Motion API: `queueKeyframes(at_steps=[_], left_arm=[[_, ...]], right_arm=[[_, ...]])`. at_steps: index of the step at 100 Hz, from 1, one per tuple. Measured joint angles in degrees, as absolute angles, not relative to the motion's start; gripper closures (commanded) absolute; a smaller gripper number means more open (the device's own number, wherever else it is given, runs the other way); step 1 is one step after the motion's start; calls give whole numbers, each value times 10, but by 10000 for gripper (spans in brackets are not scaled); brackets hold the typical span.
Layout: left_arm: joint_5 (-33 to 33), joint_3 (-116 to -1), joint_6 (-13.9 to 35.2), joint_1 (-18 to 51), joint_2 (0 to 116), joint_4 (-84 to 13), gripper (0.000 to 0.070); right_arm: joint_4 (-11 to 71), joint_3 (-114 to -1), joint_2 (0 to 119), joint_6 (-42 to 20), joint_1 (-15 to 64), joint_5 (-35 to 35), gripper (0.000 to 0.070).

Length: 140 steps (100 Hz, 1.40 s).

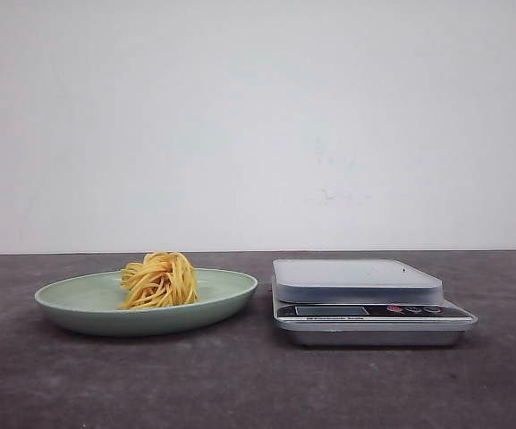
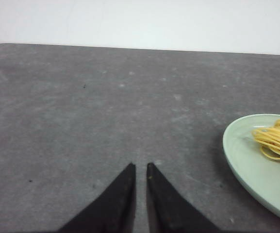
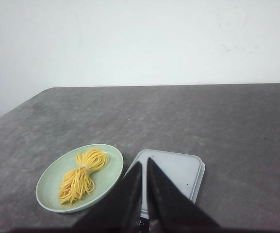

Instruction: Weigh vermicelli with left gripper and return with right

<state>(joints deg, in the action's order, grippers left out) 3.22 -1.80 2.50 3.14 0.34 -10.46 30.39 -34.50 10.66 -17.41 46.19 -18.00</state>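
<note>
1. Grey tabletop [image 1: 240, 384] runs back to a plain white wall [image 1: 258, 116].
2. Left gripper [image 2: 140, 167] has its jaws nearly together with nothing between them, above bare table.
3. Right gripper [image 3: 144, 165] likewise has its jaws nearly together and empty, above the near edge of the scale [image 1: 365, 299].
4. Vermicelli [image 1: 159, 280] lies in the pale green plate [image 1: 79, 299], at nine o'clock from the scale in the front view, just beside it.

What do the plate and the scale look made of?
Plate: pale green, smooth matte, looks like plastic or melamine; could be glazed ceramic. Kitchen scale: flat grey platform with soft sheen, brushed metal or plastic; silver-grey body, dark glossy front panel with buttons.
</note>
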Motion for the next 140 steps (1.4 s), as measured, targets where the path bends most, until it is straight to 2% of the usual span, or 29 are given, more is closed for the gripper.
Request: queueKeyframes(at_steps=[72, 88, 97, 111, 127, 140], left_arm=[[32, -18, 25, 31, 3, -105, 700], [32, -18, 25, 31, 3, -105, 700], [32, -18, 25, 31, 3, -105, 700], [32, -18, 25, 31, 3, -105, 700], [32, -18, 25, 31, 3, -105, 700], [32, -18, 25, 31, 3, -105, 700]], right_arm=[[303, -345, 107, -174, 462, -182, 693], [296, -345, 106, -147, 453, -206, 692], [294, -342, 96, -121, 391, -183, 692], [283, -298, 68, -98, 238, -112, 692], [216, -207, 20, -88, 69, -61, 692], [177, -140, 1, -88, 9, -40, 692]])
